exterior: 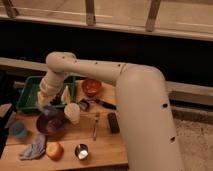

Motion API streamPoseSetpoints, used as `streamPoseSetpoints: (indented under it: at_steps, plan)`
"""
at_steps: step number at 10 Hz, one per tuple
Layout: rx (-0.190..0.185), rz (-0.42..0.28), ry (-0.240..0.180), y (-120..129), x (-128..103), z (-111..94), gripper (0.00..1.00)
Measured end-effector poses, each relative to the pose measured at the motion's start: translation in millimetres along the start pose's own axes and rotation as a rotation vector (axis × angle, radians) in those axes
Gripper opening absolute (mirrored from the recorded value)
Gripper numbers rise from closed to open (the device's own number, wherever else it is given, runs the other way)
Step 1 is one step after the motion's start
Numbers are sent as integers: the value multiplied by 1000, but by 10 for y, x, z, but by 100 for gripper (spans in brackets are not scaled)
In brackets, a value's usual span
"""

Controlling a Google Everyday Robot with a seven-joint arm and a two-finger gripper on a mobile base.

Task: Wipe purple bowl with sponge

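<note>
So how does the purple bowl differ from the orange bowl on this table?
The purple bowl is wider and darker; the orange bowl is smaller and brighter. The purple bowl sits right by the gripper; the orange bowl lies farther back, away from it. Both are round and upright.

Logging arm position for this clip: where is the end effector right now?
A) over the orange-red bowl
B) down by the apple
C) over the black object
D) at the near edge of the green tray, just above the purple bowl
D: the end effector, shut, hangs at the green tray's near edge, just above the purple bowl, away from the orange-red bowl and the apple.
</note>
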Motion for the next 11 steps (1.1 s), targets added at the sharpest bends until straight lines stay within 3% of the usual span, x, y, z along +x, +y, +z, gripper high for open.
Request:
streamPoseSetpoints:
  at_steps: [4,7,11]
  plan:
    - [-34,25,54,-7,207,258,0]
    - [-26,63,37,-148,292,240,0]
    - [-9,76,20,-326,186,201,0]
